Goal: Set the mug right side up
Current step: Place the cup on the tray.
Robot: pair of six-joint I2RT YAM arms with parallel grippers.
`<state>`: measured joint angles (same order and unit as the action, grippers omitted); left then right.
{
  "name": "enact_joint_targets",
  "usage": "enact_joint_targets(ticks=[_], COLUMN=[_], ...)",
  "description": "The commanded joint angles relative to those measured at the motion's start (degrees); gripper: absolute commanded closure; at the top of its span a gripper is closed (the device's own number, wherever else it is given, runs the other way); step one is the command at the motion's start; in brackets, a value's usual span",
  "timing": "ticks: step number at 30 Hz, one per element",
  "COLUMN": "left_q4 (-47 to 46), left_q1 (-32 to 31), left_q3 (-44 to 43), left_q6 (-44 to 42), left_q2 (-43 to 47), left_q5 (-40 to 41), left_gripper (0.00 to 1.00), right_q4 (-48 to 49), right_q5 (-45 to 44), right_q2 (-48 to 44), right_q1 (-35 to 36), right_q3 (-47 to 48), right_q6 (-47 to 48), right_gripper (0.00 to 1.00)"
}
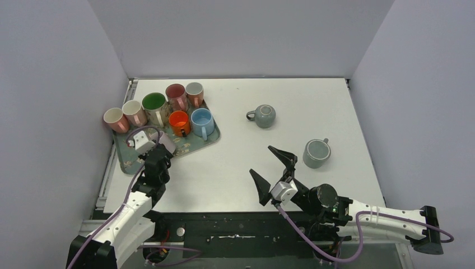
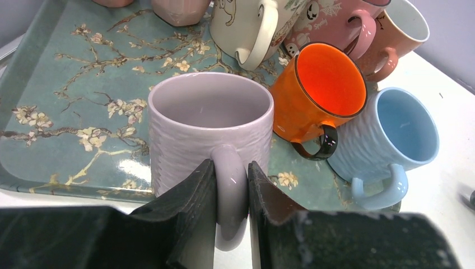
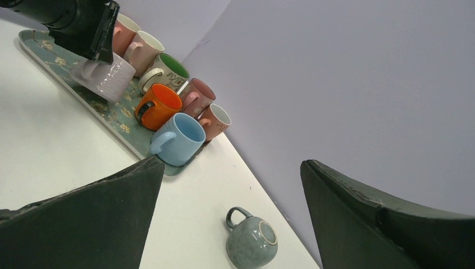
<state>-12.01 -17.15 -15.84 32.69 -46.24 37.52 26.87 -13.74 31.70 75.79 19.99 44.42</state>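
Your left tool point(image 2: 231, 174) is pinched narrow on the handle point(image 2: 231, 196) of the pale lilac mug point(image 2: 210, 120), with one finger on each side of the loop. That mug is held tilted over the near part of the flowered tray point(image 2: 56, 101), which lies at the left of the desk point(image 1: 235, 151). Just to its right on the tray you have an orange mug point(image 2: 322, 84) and, right of that, a light blue mug point(image 2: 403, 129), both mouth up. More mugs crowd the far side, among them a cream one point(image 2: 252, 28) and a pink one point(image 2: 336, 22).

Your right tool point(image 1: 262, 161) is spread wide and holds nothing, hanging over the near middle of the desk. Just right of it a grey mug point(image 1: 316, 153) stands mouth up. Farther off sits a round grey-green mug point(image 1: 263, 116), its handle to the left. It is upside down, with its base up.
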Motion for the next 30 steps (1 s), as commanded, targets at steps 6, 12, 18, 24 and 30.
enact_joint_targets(ticks=[6,12,18,24,30], left_q4=[-7.5,-5.3,-4.1,-4.9,-6.5], left_q1=[0.8,0.8,0.8,0.8,0.8], left_q3=[-1.3,-0.5,-0.8,-1.0,-2.3], left_q6=[2.3,5.5,6.4,7.8,7.9], left_q2=[-3.2,-4.6,-6.5,-6.9,-8.2], left_q5=[-2.1,-4.4,-7.1,-6.9,-6.5], left_gripper=[0.86,0.75,0.63,0.61,0.60], right_q4=[1.1,0.6,0.5,0.0,0.1], right_q5=[-1.7,-3.4,-4.1,-5.0,-4.8], right_q2=[-1.0,-1.5,-1.7,-1.7,-2.0], right_q1=[-0.1,-0.1,-0.1,-0.1,-0.1], right_q3=[-0.6,-0.6,-1.1,-0.9,-0.8], right_q6=[-0.3,-0.4,0.1,-0.2,-0.4], right_gripper=[0.00,0.00,0.00,0.00,0.00])
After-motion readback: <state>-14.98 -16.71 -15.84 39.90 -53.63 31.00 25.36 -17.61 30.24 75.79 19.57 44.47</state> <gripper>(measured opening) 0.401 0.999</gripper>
